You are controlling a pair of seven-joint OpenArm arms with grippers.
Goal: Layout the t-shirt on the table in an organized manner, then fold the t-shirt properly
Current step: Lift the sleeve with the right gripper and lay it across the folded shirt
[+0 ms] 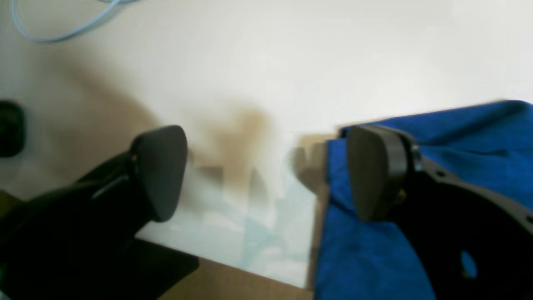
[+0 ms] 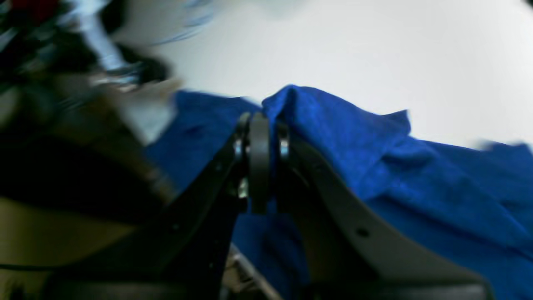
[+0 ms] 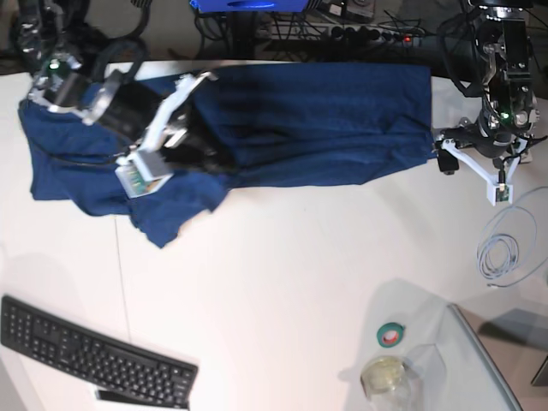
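The navy t-shirt (image 3: pixel 317 120) lies spread across the far side of the white table (image 3: pixel 282 282), with a bunched part at the left (image 3: pixel 77 163). My right gripper (image 3: pixel 210 161) sits over the shirt's left half. In the right wrist view it (image 2: pixel 260 160) is shut, pinching a raised fold of the t-shirt (image 2: pixel 416 179). My left gripper (image 3: pixel 440 157) is at the shirt's right edge. In the left wrist view it (image 1: pixel 266 175) stands wide open. One finger hangs over the t-shirt (image 1: pixel 466 146) and the other over bare table (image 1: pixel 291 62), with nothing between them.
A black keyboard (image 3: pixel 94 351) lies at the near left. A green tape roll (image 3: pixel 392 334) and a clear jar (image 3: pixel 385 377) stand near right, beside a grey flat object (image 3: pixel 501 342). A coiled light cable (image 3: pixel 505 253) lies at the right edge.
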